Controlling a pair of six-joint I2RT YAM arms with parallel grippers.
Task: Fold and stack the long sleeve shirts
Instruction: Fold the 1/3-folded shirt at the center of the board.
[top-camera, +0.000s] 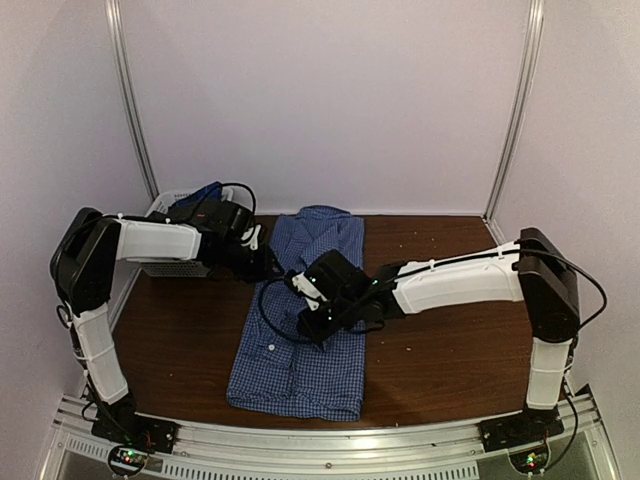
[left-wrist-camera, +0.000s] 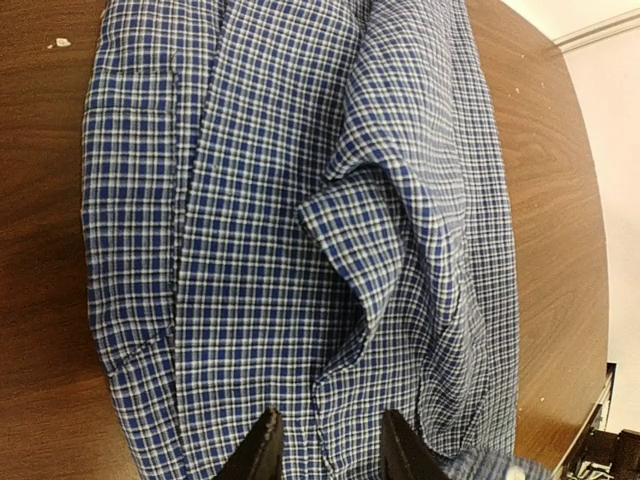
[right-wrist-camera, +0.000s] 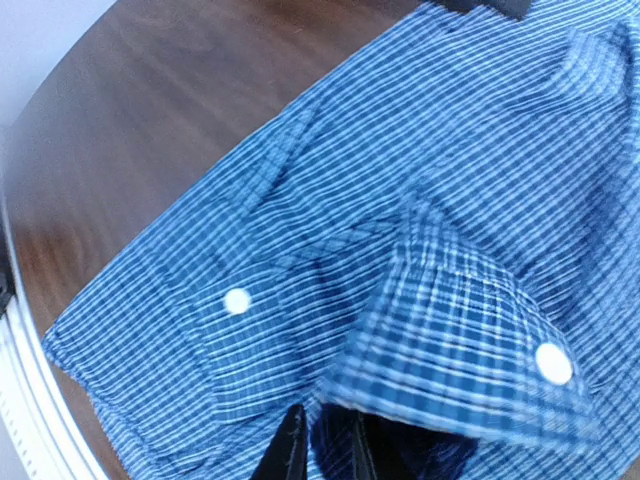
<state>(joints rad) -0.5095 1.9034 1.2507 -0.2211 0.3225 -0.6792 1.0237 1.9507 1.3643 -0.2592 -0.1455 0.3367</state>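
- The shirt (top-camera: 300, 350) lies at the centre of the overhead view as a long, narrow strip on the brown table (top-camera: 450, 340), collar end toward the top of the frame and hem toward the bottom. The sides look turned in already, which would explain the narrow shape.
- The right gripper (right-wrist-camera: 325, 450) sits over the middle of the strip. At the bottom of its wrist view the jaws are drawn close together, and they appear to have just let go of the edge of a cuff (right-wrist-camera: 450, 340). The cuff rises off the cloth beneath it, with one white button (right-wrist-camera: 553, 362) at the lower right of that view.
- Holding it by the cuff made sense — the sleeve is the loose part that has to be laid along the body before the strip can be folded end to end.
- The left gripper (left-wrist-camera: 330, 450) is at the strip's left edge, left of centre in the overhead view. Its jaws stand partly spread over the checked cloth, and I see nothing clamped between them.
- From that spot it could press the body down while the sleeve is moved.
- A white lattice basket (top-camera: 165, 203) stands at the upper left — something blue shows in it, but I cannot tell what.
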